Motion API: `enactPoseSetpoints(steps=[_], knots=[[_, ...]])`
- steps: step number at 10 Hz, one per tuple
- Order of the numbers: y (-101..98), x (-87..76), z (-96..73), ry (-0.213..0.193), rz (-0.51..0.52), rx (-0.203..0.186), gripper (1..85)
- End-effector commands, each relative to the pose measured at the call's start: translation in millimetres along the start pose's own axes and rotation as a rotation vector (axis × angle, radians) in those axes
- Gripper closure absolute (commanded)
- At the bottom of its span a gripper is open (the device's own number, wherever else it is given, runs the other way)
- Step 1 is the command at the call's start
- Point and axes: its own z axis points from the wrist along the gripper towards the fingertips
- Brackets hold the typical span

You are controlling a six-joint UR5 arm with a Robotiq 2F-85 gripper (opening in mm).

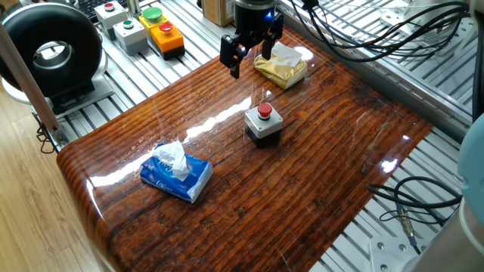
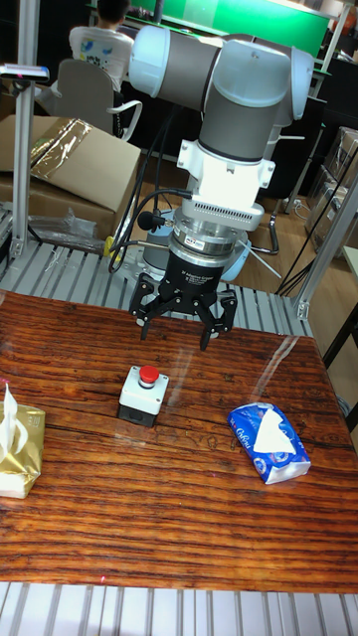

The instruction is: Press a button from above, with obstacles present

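A red button (image 1: 265,110) on a grey box (image 1: 262,130) sits mid-bench (image 1: 325,181), with a tan tissue pack (image 1: 281,69) beyond it and a blue tissue pack (image 1: 175,175) nearer the camera, both apart from it. The robot's hand (image 1: 249,57) hangs above and beyond the button, beside the tan pack, its 2 fingers apart and empty. This looks like the approach: next the hand must line up over the button, then descend straight.

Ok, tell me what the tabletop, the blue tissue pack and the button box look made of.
Tabletop: wood, ridged grain under a glossy varnish, given the bright glare streaks. Blue tissue pack: soft printed plastic film, slightly crumpled, with white paper tissue poking out. Button box: probably hard plastic, matte grey top, black base, red cap.
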Motion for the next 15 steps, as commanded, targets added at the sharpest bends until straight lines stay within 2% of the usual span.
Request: enactPoseSetpoints(steps=[1,3,9,12,14,15], knots=[[33.5,-17.5,-2.5,-0.073,-0.077,-0.118,84.3],[32.2,-13.6,4.9,-0.069,-0.065,-0.115,84.3],[29.9,-8.9,3.8,-0.046,-0.051,-0.104,84.3],[22.3,-5.8,2.9,-0.034,-0.050,-0.071,84.3],[13.8,-0.6,0.4,-0.014,-0.051,-0.032,84.3],[15.5,-0.7,0.3,-0.015,-0.048,-0.038,84.3]])
